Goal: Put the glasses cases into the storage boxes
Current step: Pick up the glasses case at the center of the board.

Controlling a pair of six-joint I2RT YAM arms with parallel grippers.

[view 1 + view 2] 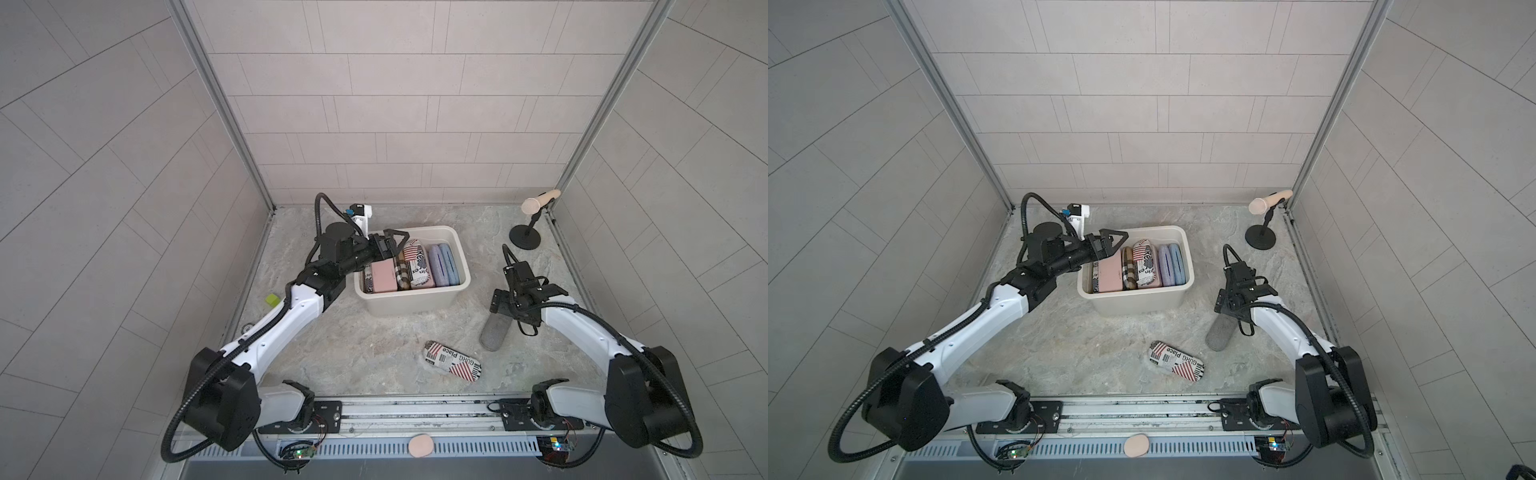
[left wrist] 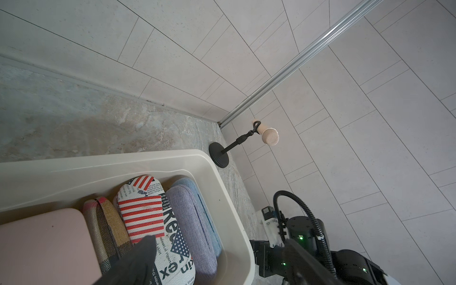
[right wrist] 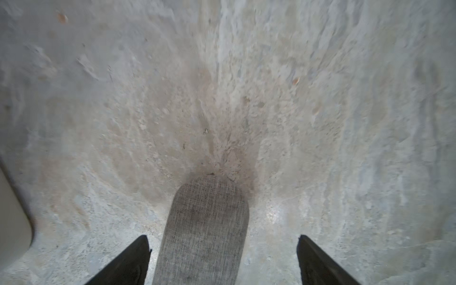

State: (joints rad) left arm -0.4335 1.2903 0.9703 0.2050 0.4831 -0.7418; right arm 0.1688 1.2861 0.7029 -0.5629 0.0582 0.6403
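The right gripper [image 3: 223,237] hangs with its jaws spread wide and holds nothing. Directly beneath it the grey case [image 3: 206,217] lies flat on the table [image 3: 345,123]. In the right wrist view the case runs straight out ahead of the gripper. Its long axis is square to the line the jaws close along, so a squeeze would bite across its narrow width. There is a gap on each side, one narrower than the other, and neither finger touches the case. In both top views the gripper sits over the case's far end, and the rest of it stretches back toward the arm's own base. I cannot tell how high the fingertips stand above the table. I judge the coming move to be a straight drop and a close, perhaps with a small sideways shift to centre first. The bin [image 1: 415,309] lies off to this gripper's left, well apart, with a row of cases [image 1: 417,266] on edge inside it: pink, plaid, flag print, lilac and blue. The left gripper [image 1: 388,243] is likewise spread and empty over the bin's far left corner, well away from the grey case, so the right arm is plainly the nearer. A flag case [image 1: 453,360] lies on the table behind and to the left of the right gripper, also nearer to it than to the left one.
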